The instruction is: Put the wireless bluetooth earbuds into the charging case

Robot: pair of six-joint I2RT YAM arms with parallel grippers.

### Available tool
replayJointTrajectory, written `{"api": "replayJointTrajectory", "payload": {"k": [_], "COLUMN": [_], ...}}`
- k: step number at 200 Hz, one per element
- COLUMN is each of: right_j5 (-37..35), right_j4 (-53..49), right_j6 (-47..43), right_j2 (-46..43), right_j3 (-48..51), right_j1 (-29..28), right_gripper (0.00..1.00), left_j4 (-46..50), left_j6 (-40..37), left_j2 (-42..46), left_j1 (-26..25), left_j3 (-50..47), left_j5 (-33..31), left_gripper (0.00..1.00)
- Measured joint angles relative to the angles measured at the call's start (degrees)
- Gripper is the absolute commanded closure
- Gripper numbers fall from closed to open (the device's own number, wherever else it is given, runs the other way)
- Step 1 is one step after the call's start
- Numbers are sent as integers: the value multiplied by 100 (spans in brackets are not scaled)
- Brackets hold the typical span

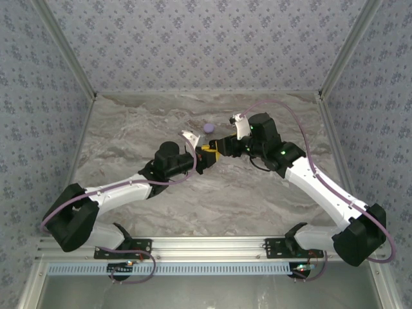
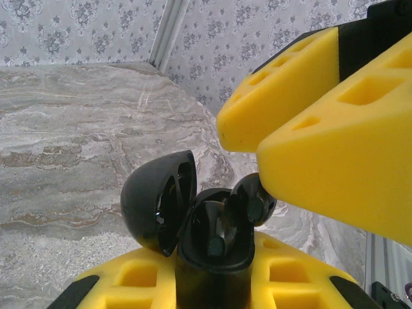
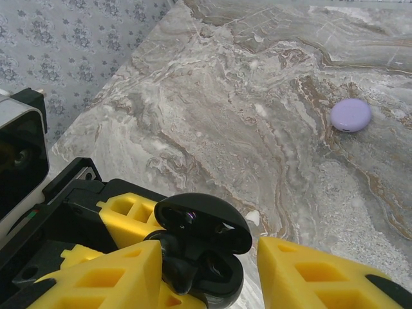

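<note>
The black charging case [image 2: 212, 270] stands upright above the table with its lid [image 2: 154, 199] swung open, and my left gripper [image 2: 212, 286] is shut on its body. One of the wireless bluetooth earbuds [image 2: 215, 235] sits in the case. The other earbud [image 2: 254, 201] lies at the case's right rim, touching the underside of a yellow finger [image 2: 335, 161] of my right gripper. In the right wrist view my right gripper [image 3: 209, 273] straddles the case [image 3: 203, 222], jaws apart, with that earbud [image 3: 177, 274] beside its left finger. From above, both grippers [image 1: 209, 154] meet mid-table.
A small lilac oval case [image 3: 351, 114] [image 1: 208, 128] lies closed on the marble table, behind the grippers. Patterned walls close in the table on the left, right and back. Bare marble [image 1: 225, 193] lies between the two arms.
</note>
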State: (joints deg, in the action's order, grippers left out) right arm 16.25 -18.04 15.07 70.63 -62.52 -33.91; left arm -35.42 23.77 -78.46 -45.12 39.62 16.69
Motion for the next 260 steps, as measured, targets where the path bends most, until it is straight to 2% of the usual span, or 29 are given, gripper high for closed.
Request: {"api": "replayJointTrajectory", "payload": {"k": [164, 260], "right_j5": [-452, -605], "right_j4": [-319, -474], "right_j6": [-122, -166], "right_j2": [-48, 57], "right_j3": [-85, -162], "right_j1": [0, 0], "right_gripper": [55, 55], "left_j4": [210, 76], "left_j6": [-42, -42], "left_j2": [111, 122], "left_j1": [0, 0], "left_j3": [0, 0], "left_j5": [-170, 46], "left_gripper": [79, 79]}}
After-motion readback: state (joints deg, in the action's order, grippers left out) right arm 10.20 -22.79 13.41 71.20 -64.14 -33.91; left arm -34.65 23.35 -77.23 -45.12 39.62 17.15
